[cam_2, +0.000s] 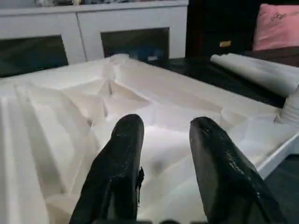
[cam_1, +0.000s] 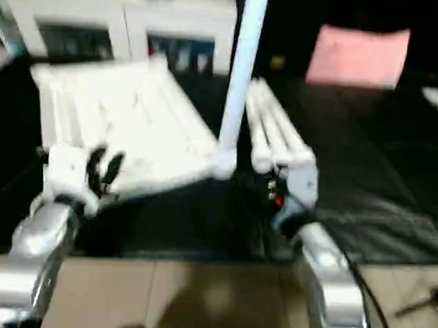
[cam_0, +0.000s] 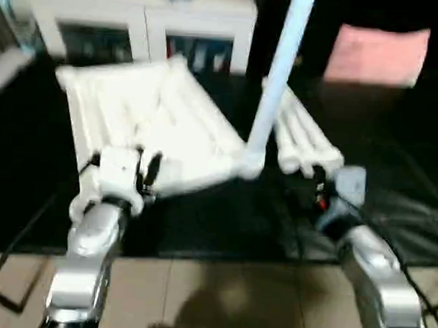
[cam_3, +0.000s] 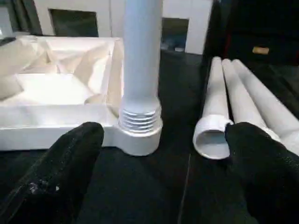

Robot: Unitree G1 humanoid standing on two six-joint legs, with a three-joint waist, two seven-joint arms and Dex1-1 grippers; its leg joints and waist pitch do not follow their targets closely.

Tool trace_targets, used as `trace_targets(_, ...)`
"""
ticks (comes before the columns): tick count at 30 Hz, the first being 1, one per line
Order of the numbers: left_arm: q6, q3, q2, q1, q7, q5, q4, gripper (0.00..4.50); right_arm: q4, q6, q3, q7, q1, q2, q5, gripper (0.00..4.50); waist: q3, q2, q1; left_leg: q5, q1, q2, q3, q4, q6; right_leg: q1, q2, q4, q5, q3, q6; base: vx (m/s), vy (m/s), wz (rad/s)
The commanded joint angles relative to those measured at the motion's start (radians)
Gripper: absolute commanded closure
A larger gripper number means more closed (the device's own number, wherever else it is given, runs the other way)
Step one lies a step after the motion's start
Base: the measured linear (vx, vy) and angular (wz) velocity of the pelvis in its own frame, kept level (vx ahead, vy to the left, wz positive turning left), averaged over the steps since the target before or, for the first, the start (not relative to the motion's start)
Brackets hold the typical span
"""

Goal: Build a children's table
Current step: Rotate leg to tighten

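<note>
Your left gripper [cam_2: 161, 154] hovers over the near left part of the tabletop [cam_0: 152, 126], its two black fingers [cam_2: 122, 158] partly apart with nothing between them. Your right gripper [cam_3: 159, 158] has its fingers spread wide and empty, low over the mat, at the near ends of the loose legs.

You are working over a black mat [cam_0: 390, 213] that gives way to beige floor tiles [cam_0: 222, 294] nearest you. At the far side stands a white cabinet [cam_0: 145, 25] with dark glass doors, and a pink cushion [cam_0: 377, 54] lies far right.

The tabletop lies underside up on the mat, its ribs showing. One upright leg [cam_3: 141, 51] stands in the socket [cam_3: 140, 137] at the near right corner, with its thread ridges still visible above the rim. That socket sits between your right fingers, closer to the left one. Three loose legs [cam_3: 243, 98] lie side by side on the mat just right of the tabletop, running away from you. The open end of the nearest one [cam_3: 212, 140] is just beside your right finger [cam_3: 266, 163].
</note>
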Motion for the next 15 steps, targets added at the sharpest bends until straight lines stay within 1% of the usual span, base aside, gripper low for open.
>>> trace_targets(1,0.012,-0.005,-0.012,-0.007,0.016,-0.001,-0.017,2.68,-0.002,0.000,-0.023,-0.042,-0.018,-0.007,-0.008,0.00,-0.046,0.013,-0.025,0.056,0.068,0.158,-0.097,-0.103,0.244,-0.038,-0.173,-0.039,0.167,0.129,-0.039,-0.084,-0.038,-0.08)
trace_targets(2,0.013,-0.006,-0.014,-0.006,0.017,-0.002,-0.020,2.68,-0.001,0.029,-0.025,-0.043,-0.020,-0.008,0.002,0.00,-0.038,-0.002,-0.021,-0.013,0.030,0.125,-0.064,-0.098,0.199,-0.016,-0.202,-0.075,0.192,0.147,-0.050,-0.084,-0.038,-0.08)
trace_targets(3,0.011,-0.006,-0.014,-0.006,0.017,0.001,-0.022,2.68,0.000,0.036,-0.024,-0.031,-0.018,-0.010,0.012,0.00,-0.032,-0.008,-0.009,-0.063,0.002,0.094,-0.033,-0.093,0.145,0.012,-0.222,-0.099,0.193,0.154,-0.050,-0.105,-0.049,-0.05)
trace_targets(4,0.014,-0.009,-0.011,-0.007,0.018,0.006,-0.024,2.68,-0.002,0.040,-0.018,-0.013,-0.011,-0.017,0.020,0.00,-0.024,-0.019,0.023,-0.092,0.021,0.072,0.002,-0.066,0.032,0.013,-0.222,-0.151,-0.086,0.150,0.008,-0.097,-0.051,-0.08)
trace_targets(5,0.016,-0.012,-0.007,-0.008,0.018,0.012,-0.025,2.68,-0.004,0.035,-0.018,-0.003,-0.003,-0.016,0.029,0.00,-0.023,-0.019,0.024,-0.079,0.019,0.075,0.006,-0.075,0.020,0.016,-0.206,-0.151,-0.140,0.146,0.010,-0.132,-0.062,-0.13)
trace_targets(6,0.015,-0.013,-0.005,-0.008,0.018,0.014,-0.025,2.68,-0.005,0.034,-0.022,-0.006,0.001,-0.010,0.034,0.00,-0.022,-0.012,0.025,-0.092,0.024,0.085,0.012,-0.103,0.006,0.013,-0.173,-0.150,-0.191,0.130,0.004,-0.073,-0.037,-0.05)
trace_targets(7,0.015,-0.014,-0.003,-0.009,0.019,0.016,-0.025,2.68,-0.006,0.035,-0.029,-0.011,0.005,-0.001,0.040,0.00,-0.024,-0.008,0.024,-0.118,0.030,0.092,0.011,-0.115,-0.001,0.010,-0.163,-0.148,-0.203,0.123,-0.005,-0.060,-0.011,-0.11)
trace_targets(8,0.008,-0.015,0.000,-0.008,0.016,0.015,-0.026,2.68,-0.005,0.032,-0.036,-0.017,0.009,0.010,0.044,0.00,-0.027,-0.002,0.019,-0.172,0.036,0.109,0.005,-0.130,-0.012,0.001,-0.153,-0.138,-0.183,0.120,-0.026,0.000,0.000,0.00)
trace_targets(9,0.005,-0.015,0.002,-0.007,0.012,0.013,-0.027,2.68,-0.003,0.026,-0.036,-0.016,0.010,0.012,0.042,0.00,-0.029,0.000,0.014,-0.220,0.041,0.119,0.000,-0.139,-0.015,-0.004,-0.152,-0.130,-0.148,0.121,-0.049,0.000,0.000,0.00)
trace_targets(10,-0.001,-0.014,0.004,-0.007,0.011,0.013,-0.027,2.68,0.002,0.017,-0.028,-0.014,0.014,0.012,0.035,0.00,-0.032,0.003,0.013,-0.229,0.041,0.122,0.001,-0.143,-0.017,-0.004,-0.155,-0.125,-0.094,0.123,-0.070,0.000,0.000,0.00)
trace_targets(11,-0.001,-0.014,0.004,-0.007,0.011,0.013,-0.027,2.68,0.002,0.017,-0.028,-0.014,0.014,0.012,0.035,0.00,-0.033,0.001,0.014,-0.221,0.041,0.121,0.004,-0.142,-0.015,-0.005,-0.156,-0.124,-0.065,0.124,-0.076,0.000,0.000,0.00)
trace_targets(12,-0.008,-0.011,0.008,-0.010,0.013,0.019,-0.028,2.68,0.007,0.006,-0.014,-0.016,0.019,0.011,0.026,0.00,-0.032,0.000,0.017,-0.217,0.043,0.118,0.012,-0.140,-0.012,-0.008,-0.161,-0.125,-0.040,0.128,-0.083,0.000,0.000,0.00)
trace_targets(13,-0.010,-0.011,0.009,-0.011,0.013,0.020,-0.028,2.68,0.008,0.004,-0.011,-0.016,0.020,0.010,0.023,0.00,-0.031,-0.001,0.018,-0.235,0.043,0.116,0.015,-0.139,-0.015,-0.005,-0.163,-0.126,-0.060,0.128,-0.082,0.000,0.000,0.00)
trace_targets(14,-0.010,-0.009,0.010,-0.015,0.014,0.022,-0.029,2.68,0.006,0.004,-0.006,-0.015,0.021,0.009,0.023,0.00,-0.030,-0.001,0.021,-0.269,0.044,0.112,0.020,-0.138,-0.021,0.000,-0.163,-0.133,-0.117,0.130,-0.071,0.000,0.000,0.00)
trace_targets(15,-0.008,-0.008,0.010,-0.018,0.014,0.021,-0.029,2.68,0.005,0.008,0.000,-0.013,0.022,0.008,0.020,0.00,-0.031,0.001,0.022,-0.317,0.050,0.112,0.023,-0.139,-0.025,0.006,-0.159,-0.141,-0.184,0.129,-0.059,0.000,0.000,0.00)
